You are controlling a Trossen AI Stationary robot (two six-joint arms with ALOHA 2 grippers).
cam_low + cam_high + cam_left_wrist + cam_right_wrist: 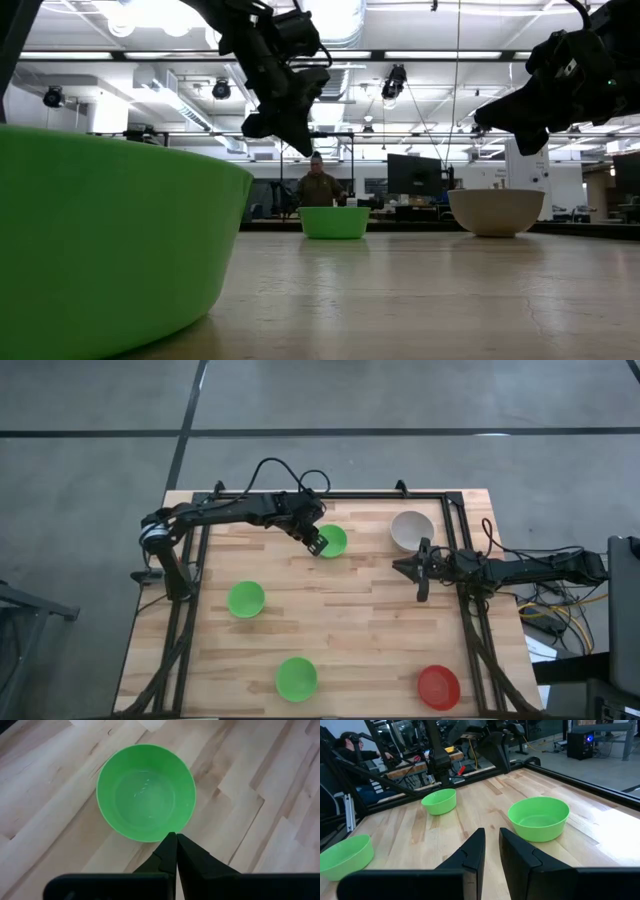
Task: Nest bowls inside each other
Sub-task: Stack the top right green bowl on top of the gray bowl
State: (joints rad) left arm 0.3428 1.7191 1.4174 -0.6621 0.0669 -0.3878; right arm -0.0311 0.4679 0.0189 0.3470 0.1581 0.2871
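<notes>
A green bowl is showing in my left wrist camera: I am hovering the left gripper (176, 840) over the near rim of the middle green bowl (332, 540), fingers pressed together and holding nothing. I am using that bowl as my landmark. The pale bowl (411, 530) is sitting to its right near the table's far edge, and the right gripper (423, 573) is waiting just in front of that pale bowl, its fingers standing a narrow gap apart with nothing between them. A second green bowl (246, 599) is lying nearer and to the landmark's left, a third green bowl (296, 677) nearer still, and the red bowl (438, 686) is resting well apart at the near right corner of the wooden table (370, 620).

I am judging the risk this way: if I am descending with the fingers closed, they will be striking the rim and tipping or skating the light bowl across the smooth wood instead of straddling its wall. I need to be opening first.

I am finding no legible brand, label or writing anywhere.
</notes>
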